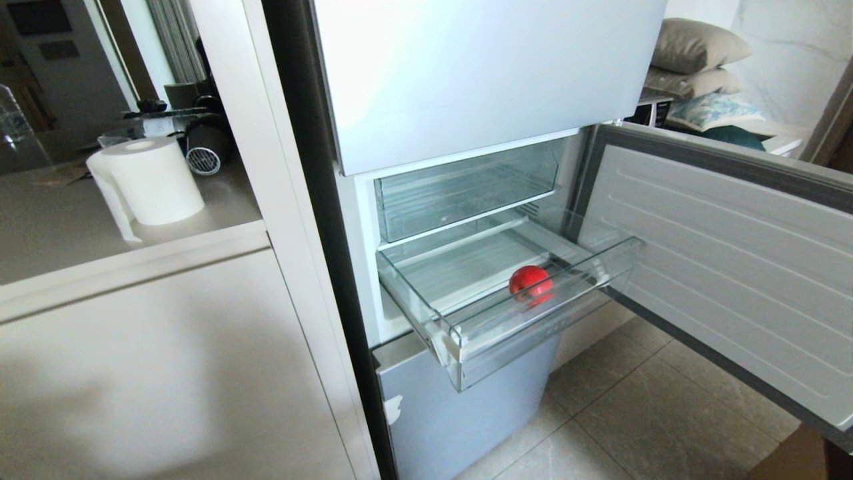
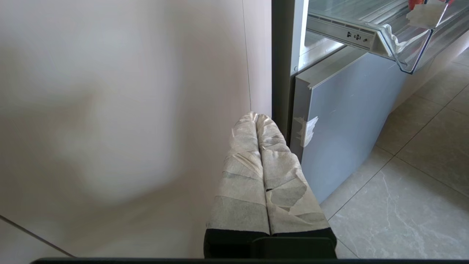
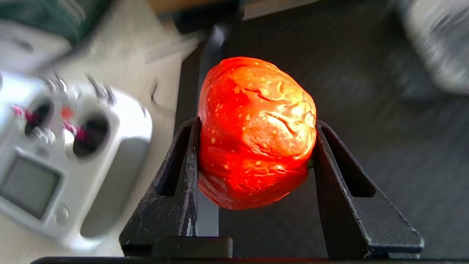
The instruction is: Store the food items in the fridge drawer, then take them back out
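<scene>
The clear fridge drawer (image 1: 543, 321) is pulled out of the fridge, and one round red food item (image 1: 531, 280) lies in it near the front right. In the right wrist view, my right gripper (image 3: 256, 123) is shut on the other food item (image 3: 256, 132), orange-red, speckled and creased, held between both black fingers over a dark surface. My left gripper (image 2: 256, 116) is parked low beside the fridge with its tape-wrapped fingers pressed together and empty. The drawer's corner (image 2: 403, 47) shows above it. Neither arm appears in the head view.
The fridge door (image 1: 720, 267) stands open to the right of the drawer, over the tiled floor (image 1: 640, 413). A grey lower panel (image 1: 460, 413) sits under the drawer. A paper roll (image 1: 150, 180) stands on the counter at left. A white remote controller (image 3: 62, 157) lies beside the right gripper.
</scene>
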Controlling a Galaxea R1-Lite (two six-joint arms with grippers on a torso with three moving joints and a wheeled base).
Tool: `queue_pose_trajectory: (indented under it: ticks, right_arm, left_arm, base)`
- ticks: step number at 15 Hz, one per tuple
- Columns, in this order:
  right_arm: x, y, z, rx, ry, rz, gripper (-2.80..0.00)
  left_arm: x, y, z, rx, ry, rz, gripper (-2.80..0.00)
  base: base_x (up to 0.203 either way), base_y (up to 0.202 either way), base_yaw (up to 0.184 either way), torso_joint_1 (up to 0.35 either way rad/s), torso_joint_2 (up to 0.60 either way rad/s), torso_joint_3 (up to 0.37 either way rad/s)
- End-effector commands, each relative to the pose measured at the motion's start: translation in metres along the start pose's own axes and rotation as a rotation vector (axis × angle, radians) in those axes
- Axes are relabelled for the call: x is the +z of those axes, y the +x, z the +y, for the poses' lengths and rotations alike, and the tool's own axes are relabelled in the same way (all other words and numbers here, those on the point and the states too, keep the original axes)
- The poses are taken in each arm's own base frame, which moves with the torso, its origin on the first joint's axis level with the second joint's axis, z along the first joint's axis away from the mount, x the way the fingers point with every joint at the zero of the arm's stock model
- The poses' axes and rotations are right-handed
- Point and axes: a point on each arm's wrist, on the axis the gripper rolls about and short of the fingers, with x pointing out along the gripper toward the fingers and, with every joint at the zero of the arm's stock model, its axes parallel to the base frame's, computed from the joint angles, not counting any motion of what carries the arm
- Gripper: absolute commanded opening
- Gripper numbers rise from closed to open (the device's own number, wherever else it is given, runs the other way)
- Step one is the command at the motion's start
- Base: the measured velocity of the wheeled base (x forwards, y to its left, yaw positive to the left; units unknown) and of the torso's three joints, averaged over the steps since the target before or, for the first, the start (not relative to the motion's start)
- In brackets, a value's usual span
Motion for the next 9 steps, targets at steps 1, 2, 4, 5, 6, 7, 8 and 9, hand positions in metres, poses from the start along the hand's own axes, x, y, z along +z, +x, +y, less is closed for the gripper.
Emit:
queue_pose_trajectory:
  ticks: [1,2,4,5,6,7,8,9]
  right_arm:
    - [-0.016,0.003,-0.004,-0.011,0.014,0.068,-2.8]
    - [-0.018,0.001,-0.005,-0.016,0.016,0.081,-2.8]
    - [-0.023,-0.001,-0.006,-0.025,0.01,0.102,-2.8]
    - [-0.024,-0.001,-0.006,-0.027,0.01,0.105,-2.8]
    - [-0.025,-0.001,-0.007,-0.029,0.011,0.107,-2.8]
    - [-0.026,0.0,-0.008,-0.033,0.013,0.109,-2.8]
    - [-0.028,0.001,-0.009,-0.035,0.014,0.113,-2.8]
    - [-0.028,0.003,-0.01,-0.037,0.015,0.111,-2.8]
  left_arm:
    - [0.0,0.0,0.0,0.0,0.001,0.001,-2.8]
    - [0.0,0.0,0.0,0.0,0.001,0.001,-2.8]
    - [0.0,0.0,0.0,0.0,0.001,0.001,-2.8]
    - [0.0,0.0,0.0,0.0,0.0,0.002,-2.8]
    - [0.0,0.0,0.0,0.0,0.0,0.002,-2.8]
    - [0.0,0.0,0.0,0.0,0.0,0.002,-2.8]
    - [0.0,0.0,0.0,0.0,0.0,0.002,-2.8]
    - [0.0,0.0,0.0,0.0,0.001,0.001,-2.8]
  base:
    - [0.0,0.0,0.0,0.0,0.0,0.0]
    - [0.0,0.0,0.0,0.0,0.0,0.0]
    - [0.0,0.0,0.0,0.0,0.0,0.0]
    - [0.0,0.0,0.0,0.0,0.0,0.0]
    - [0.0,0.0,0.0,0.0,0.0,0.0]
    - [0.0,0.0,0.0,0.0,0.0,0.0]
    - [0.0,0.0,0.0,0.0,0.0,0.0]
    - [0.0,0.0,0.0,0.0,0.0,0.0]
